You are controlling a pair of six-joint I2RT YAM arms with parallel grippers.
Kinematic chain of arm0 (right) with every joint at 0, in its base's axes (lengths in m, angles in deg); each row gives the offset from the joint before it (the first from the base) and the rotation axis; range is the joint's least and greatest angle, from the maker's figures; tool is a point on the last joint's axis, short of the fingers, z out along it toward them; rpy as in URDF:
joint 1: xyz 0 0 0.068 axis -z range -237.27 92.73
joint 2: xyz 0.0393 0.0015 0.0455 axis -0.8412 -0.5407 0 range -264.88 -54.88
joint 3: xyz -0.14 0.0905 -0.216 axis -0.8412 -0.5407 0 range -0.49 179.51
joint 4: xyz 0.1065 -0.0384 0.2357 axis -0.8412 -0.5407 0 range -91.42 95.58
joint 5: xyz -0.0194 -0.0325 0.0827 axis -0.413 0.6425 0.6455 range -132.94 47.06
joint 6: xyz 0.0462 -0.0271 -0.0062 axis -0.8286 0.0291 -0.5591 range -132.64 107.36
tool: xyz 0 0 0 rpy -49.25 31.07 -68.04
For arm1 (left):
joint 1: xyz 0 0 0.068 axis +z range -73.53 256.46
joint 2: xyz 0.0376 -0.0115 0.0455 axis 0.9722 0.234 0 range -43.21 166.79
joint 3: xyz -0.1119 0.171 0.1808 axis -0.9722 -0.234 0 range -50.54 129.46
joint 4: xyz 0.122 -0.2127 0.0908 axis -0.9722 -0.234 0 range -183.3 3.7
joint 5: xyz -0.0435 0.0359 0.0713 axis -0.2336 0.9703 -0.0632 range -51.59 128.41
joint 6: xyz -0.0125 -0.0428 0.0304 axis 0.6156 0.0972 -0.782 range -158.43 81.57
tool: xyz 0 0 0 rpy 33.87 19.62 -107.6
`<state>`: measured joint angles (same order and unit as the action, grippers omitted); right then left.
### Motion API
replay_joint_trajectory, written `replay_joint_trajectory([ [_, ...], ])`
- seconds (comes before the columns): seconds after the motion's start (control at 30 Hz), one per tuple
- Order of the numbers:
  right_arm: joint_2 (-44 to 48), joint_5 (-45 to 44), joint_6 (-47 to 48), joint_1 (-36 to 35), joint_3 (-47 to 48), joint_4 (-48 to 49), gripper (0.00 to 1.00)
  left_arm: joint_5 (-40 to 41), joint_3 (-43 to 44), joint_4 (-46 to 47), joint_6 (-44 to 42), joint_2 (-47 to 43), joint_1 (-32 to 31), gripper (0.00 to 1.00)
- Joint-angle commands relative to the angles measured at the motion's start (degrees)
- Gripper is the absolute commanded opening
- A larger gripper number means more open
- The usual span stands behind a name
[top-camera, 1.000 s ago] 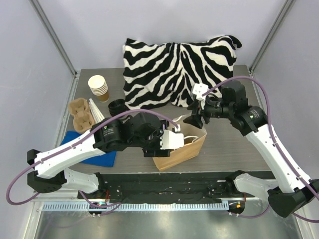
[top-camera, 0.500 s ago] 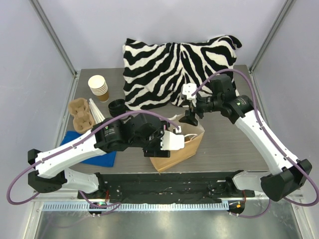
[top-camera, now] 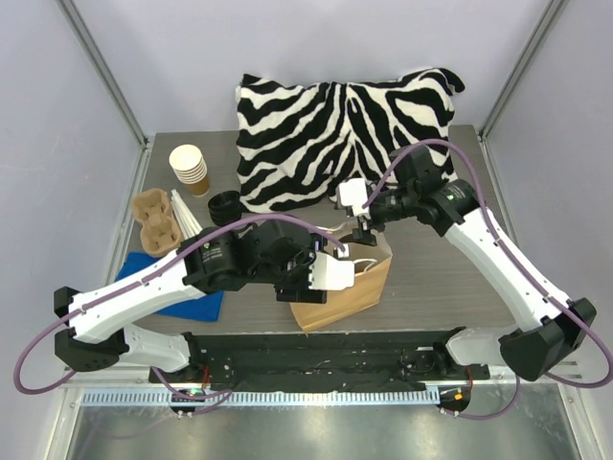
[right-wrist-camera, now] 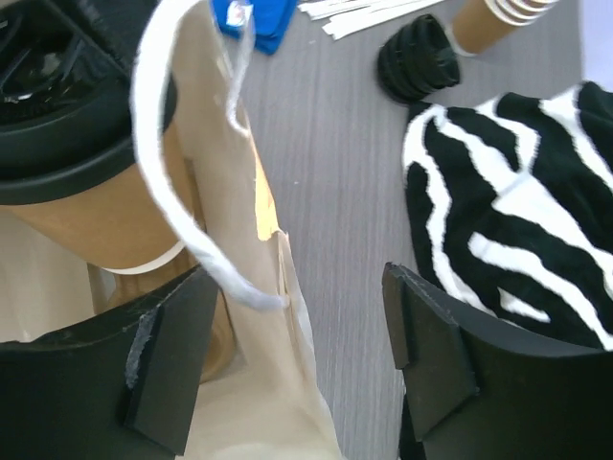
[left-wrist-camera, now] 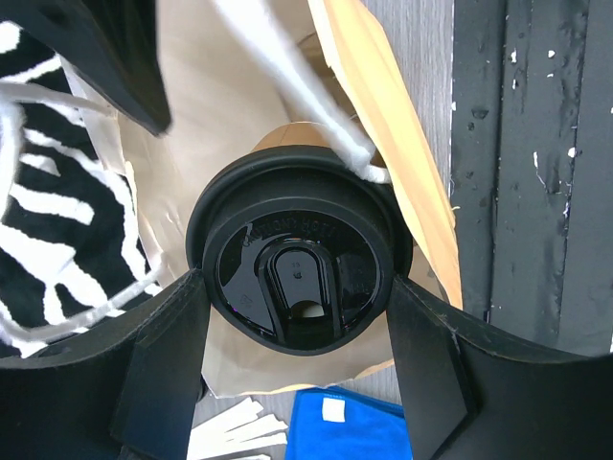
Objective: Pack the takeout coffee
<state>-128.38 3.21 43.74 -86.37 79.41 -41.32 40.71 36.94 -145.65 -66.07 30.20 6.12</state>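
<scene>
Brown takeout coffee (left-wrist-camera: 297, 273) upright inside paper bag (left-wrist-camera: 407, 182), near edge of worktop (top-camera: 450, 278) — clamped at lid by left gripper (left-wrist-camera: 295, 297), straight overhead; right gripper (right-wrist-camera: 299, 287) agape, empty, astride bag rim.

Table (top-camera: 421, 278), near centre: paper bag (top-camera: 347, 289), coffee cup (left-wrist-camera: 297, 278) upright inside it. Behind the bag: pillow (top-camera: 335, 125). Left of the pillow: cup stack (top-camera: 190, 168), lid stack (top-camera: 226, 204). Nearer, far left: cup carrier (top-camera: 156, 218), sticks (top-camera: 186, 215), cloth (top-camera: 203, 305).
</scene>
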Motion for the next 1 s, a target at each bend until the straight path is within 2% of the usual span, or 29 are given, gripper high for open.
replay_joint_trajectory([
  [0.0,-3.8,-1.8,7.0,-2.9,2.5,-3.2,0.73,-1.2,-0.3,1.5,-1.0,0.1,0.6,0.06],
  [0.1,-5.9,-2.9,6.3,-3.2,3.2,-2.7,0.67,-1.1,-0.2,1.5,-1.0,0.2,0.9,0.06],
  [0.17,-6.7,-4.0,5.5,-3.2,4.6,-2.7,0.54,-1.0,-0.3,1.3,-0.9,0.2,1.3,0.05],
  [0.2,-6.9,-4.4,4.6,-3.2,5.0,-2.9,0.39,-1.0,-0.2,1.4,-0.6,0.2,1.9,0.06],
  [0.27,-6.8,-5.1,3.9,-3.2,5.7,-3.0,0.21,-0.9,0.1,1.6,0.0,0.7,2.8,0.05],
  [0.3,-6.5,-5.5,2.2,-3.2,6.0,-2.0,0.04,-0.9,0.8,1.6,1.0,0.9,3.9,0.05],
  [0.33,-5.4,-6.8,0.7,-3.3,5.9,-0.8,0.01,-0.6,1.3,1.8,1.5,1.2,4.4,0.04],
  [0.5,-0.3,-12.7,-14.7,-3.7,2.5,12.0,0.01,4.6,4.6,3.9,5.0,2.7,6.7,0.04],
  [0.57,2.2,-14.8,-18.6,-4.1,0.9,13.6,0.01,6.6,3.9,6.2,5.2,2.4,6.7,0.04],
  [0.73,8.4,-20.1,-20.7,-6.0,-6.3,20.3,0.01,9.1,0.8,10.9,4.2,1.2,6.7,0.03],
  [0.97,11.6,-30.8,-31.3,-11.4,-9.0,21.3,0.01,11.2,-5.2,14.9,3.2,0.6,6.5,0.02],
])
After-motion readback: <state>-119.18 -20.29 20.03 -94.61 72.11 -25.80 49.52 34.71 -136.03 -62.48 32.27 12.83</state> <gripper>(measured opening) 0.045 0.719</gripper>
